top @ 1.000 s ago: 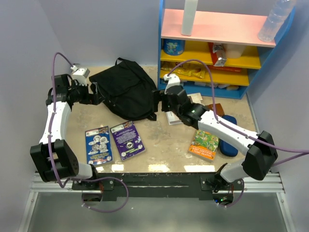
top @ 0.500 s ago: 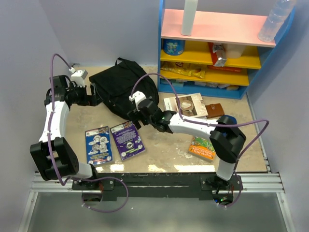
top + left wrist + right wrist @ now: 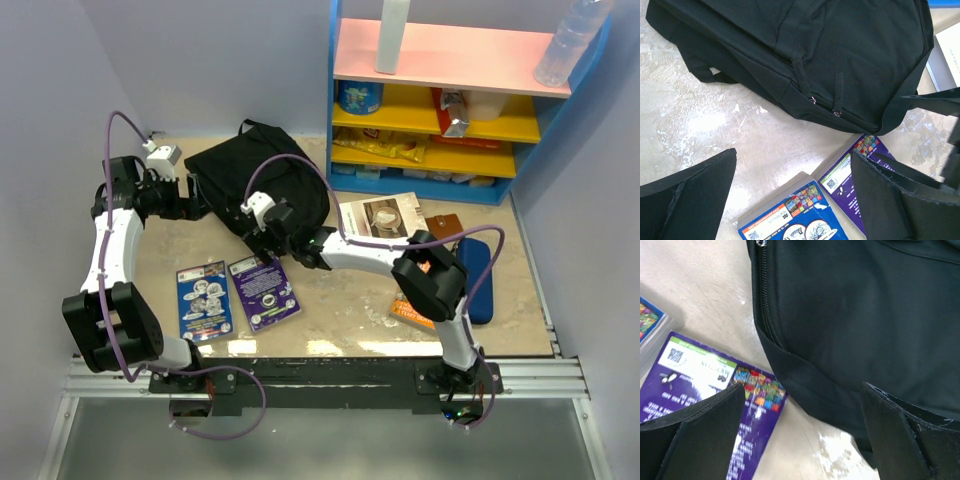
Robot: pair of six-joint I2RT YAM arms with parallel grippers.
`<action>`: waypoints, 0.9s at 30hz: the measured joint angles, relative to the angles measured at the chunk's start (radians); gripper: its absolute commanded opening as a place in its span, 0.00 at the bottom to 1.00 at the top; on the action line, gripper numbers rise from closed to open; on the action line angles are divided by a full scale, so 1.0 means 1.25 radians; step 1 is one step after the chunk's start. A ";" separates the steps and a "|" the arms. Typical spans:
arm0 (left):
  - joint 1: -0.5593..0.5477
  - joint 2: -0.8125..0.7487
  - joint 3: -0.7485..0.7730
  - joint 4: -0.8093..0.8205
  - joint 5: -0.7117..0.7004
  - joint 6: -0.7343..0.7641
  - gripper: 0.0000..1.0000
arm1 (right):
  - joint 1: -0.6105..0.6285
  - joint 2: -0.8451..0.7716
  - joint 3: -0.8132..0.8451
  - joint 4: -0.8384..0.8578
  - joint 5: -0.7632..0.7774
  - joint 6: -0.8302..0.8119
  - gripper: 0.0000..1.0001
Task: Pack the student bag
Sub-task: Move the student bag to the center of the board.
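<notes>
Right hand [image 3: 802, 390] now seemingly at bag [image 3: 850, 315]

I am facing a blue-framed shelf unit [image 3: 400, 108] with pink and yellow boards; a mottled beige tabletop [image 3: 340, 300] is lying before it, pale lilac walls [image 3: 220, 60] rising beside it.

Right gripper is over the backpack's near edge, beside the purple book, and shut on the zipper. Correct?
Not shut: the right wrist view shows the right gripper open, fingers spread wide, nothing between them, clear of the zipper. The rest stands: it is over the black backpack at its near edge, beside the purple book.
</notes>
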 measured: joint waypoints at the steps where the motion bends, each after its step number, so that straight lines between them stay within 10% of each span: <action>1: 0.000 0.000 0.000 0.000 0.000 0.000 1.00 | 0.001 0.014 0.009 0.001 0.001 -0.002 0.98; 3: 0.000 0.000 0.000 -0.002 0.000 0.003 1.00 | 0.001 0.042 0.029 0.000 0.004 -0.005 0.94; 10: 0.000 0.000 0.000 -0.003 -0.001 0.006 1.00 | -0.001 0.130 0.094 -0.005 0.044 -0.030 0.31; 19: 0.000 0.000 -0.002 -0.003 -0.008 0.011 1.00 | -0.002 0.127 0.142 -0.014 0.089 -0.058 0.01; 27: 0.000 -0.001 -0.002 -0.002 -0.008 0.011 1.00 | -0.005 0.012 0.150 -0.044 0.172 -0.120 0.00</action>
